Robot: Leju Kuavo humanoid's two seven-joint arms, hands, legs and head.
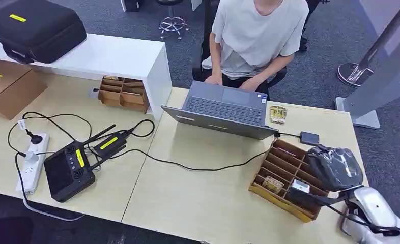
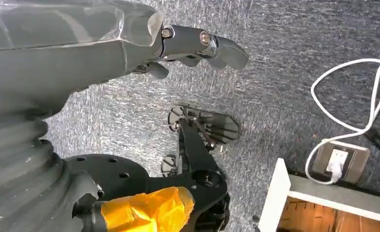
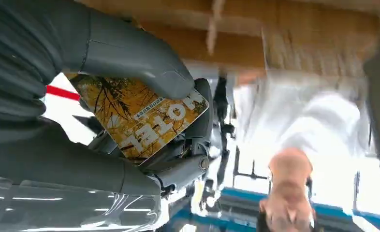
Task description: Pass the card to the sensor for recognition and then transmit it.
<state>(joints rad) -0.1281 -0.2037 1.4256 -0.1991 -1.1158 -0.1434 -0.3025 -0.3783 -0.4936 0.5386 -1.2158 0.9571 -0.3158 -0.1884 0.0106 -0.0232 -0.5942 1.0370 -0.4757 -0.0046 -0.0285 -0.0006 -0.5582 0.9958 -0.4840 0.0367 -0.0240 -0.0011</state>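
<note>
The yellow card bears the word "HOTEL" in white letters.

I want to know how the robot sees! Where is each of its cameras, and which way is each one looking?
Head view: high on the robot, looking forward and down at the table, laptop and a seated person; the right hand shows above the wooden rack.
Left wrist view: behind the left hand, looking down at carpet and a white cable.
Right wrist view: behind the right hand, which pinches the card, facing the person.
Shared: head and right wrist views both show the right hand and the person.
</note>
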